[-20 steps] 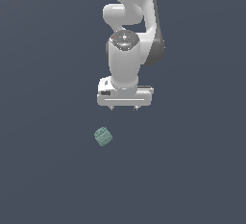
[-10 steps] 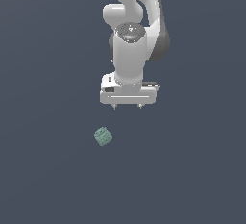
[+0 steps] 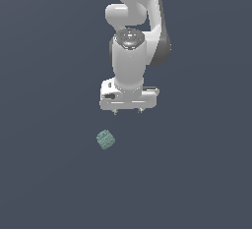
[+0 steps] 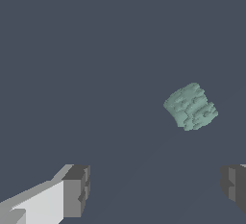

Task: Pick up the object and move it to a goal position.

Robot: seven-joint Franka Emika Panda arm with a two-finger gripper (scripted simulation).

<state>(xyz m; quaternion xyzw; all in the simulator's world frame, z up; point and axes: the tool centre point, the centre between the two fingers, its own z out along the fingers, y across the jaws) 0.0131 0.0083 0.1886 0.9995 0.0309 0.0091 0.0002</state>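
The object (image 3: 105, 139) is a small pale teal-green bumpy block lying on the dark grey floor. My white gripper (image 3: 127, 111) hangs above it, offset toward the exterior view's right, with a clear gap between them. In the wrist view the object (image 4: 190, 106) lies ahead of the gripper (image 4: 156, 187), apart from both fingertips (image 4: 77, 192). The jaws stand wide apart and hold nothing.
Plain dark grey floor (image 3: 49, 174) all around. No goal marker shows in either view.
The gripper has moved slightly down and toward the exterior view's left, closer to the object. The object has not moved.
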